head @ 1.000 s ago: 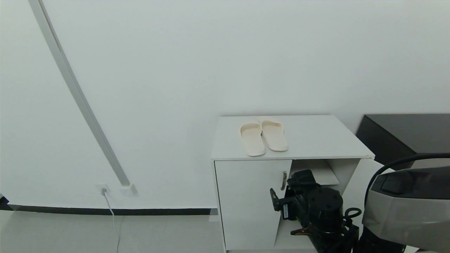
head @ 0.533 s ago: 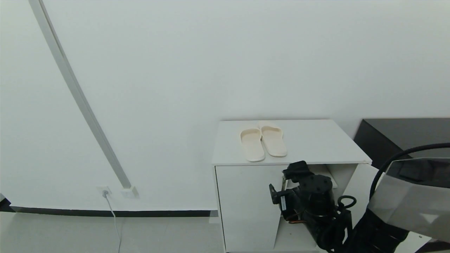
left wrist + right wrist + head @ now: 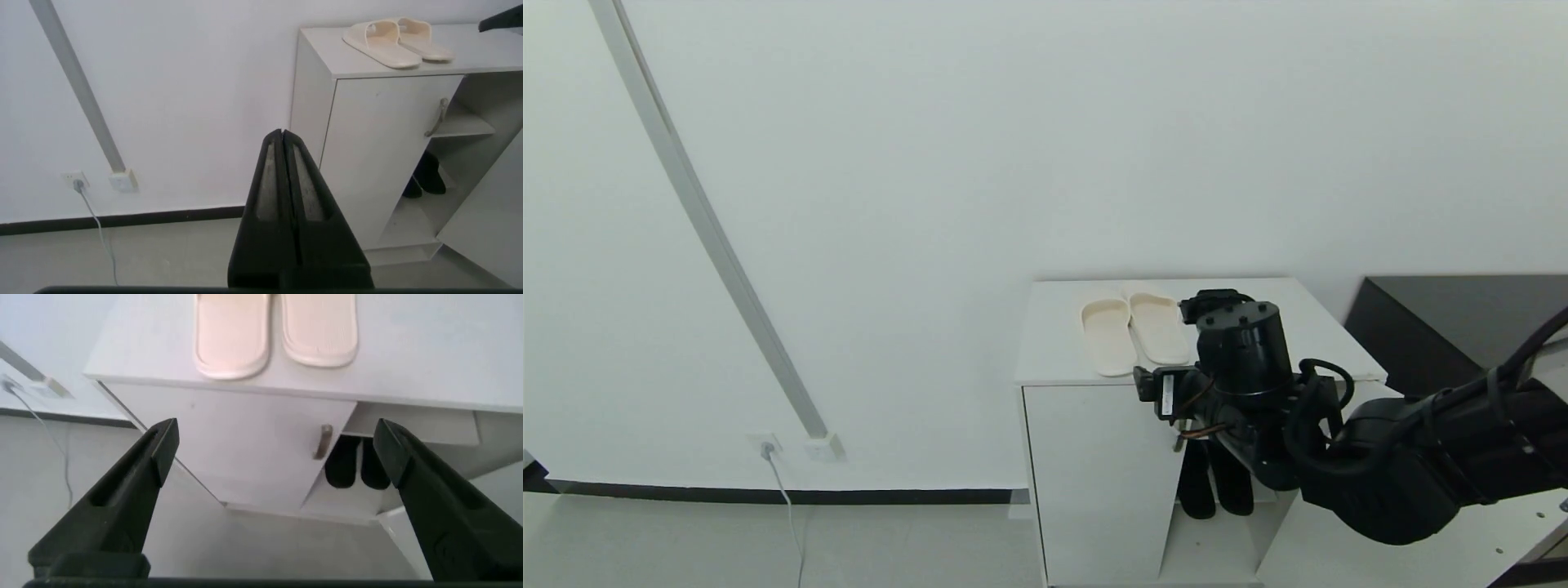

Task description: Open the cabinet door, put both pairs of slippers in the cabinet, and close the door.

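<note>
Roughly over cabinet (image 3: 1258,327) front edge, right gripper (image 3: 275,431) spread; left gripper (image 3: 283,135) pressed together.

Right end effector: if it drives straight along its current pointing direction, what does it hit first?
Probably the closed cabinet door, high up beside its handle, just under the cabinet top's front edge. The open right end effector frames that spot; the cream slippers lie off that line. Depth unclear.
</note>
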{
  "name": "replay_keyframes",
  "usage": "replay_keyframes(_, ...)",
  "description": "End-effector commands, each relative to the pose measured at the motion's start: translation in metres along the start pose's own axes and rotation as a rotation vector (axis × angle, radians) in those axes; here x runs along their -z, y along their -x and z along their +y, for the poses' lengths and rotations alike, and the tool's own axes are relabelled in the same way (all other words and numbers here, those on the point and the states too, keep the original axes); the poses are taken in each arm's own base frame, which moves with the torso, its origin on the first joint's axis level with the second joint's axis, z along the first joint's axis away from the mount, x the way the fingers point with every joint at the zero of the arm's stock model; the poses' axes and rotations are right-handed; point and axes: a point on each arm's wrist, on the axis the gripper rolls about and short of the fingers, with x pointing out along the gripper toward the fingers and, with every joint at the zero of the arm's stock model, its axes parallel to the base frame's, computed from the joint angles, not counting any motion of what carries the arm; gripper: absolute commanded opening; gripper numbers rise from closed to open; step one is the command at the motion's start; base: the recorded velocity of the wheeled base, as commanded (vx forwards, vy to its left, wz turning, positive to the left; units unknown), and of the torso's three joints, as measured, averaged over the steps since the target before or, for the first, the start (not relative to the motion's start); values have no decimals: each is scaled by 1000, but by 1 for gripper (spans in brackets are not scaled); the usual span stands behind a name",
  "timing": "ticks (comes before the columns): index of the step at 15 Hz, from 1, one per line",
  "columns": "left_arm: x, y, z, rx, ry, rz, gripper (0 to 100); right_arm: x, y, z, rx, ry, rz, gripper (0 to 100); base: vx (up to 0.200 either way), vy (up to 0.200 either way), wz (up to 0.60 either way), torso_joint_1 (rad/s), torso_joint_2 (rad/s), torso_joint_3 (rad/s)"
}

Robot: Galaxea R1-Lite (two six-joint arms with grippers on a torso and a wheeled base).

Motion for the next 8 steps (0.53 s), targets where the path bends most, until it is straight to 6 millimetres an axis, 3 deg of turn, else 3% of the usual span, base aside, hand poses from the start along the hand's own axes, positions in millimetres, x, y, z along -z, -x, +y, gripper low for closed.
replay_keyframes(1,0,0,0,-1,-1,1,0,0,3,0,-9,-3,-3,100,0,0,0,0,0,0)
replay_keyframes(8,0,0,0,2,-1,1,0,24,-8,-1,-45,22,-15,100,200,0,0,-2,-2,1)
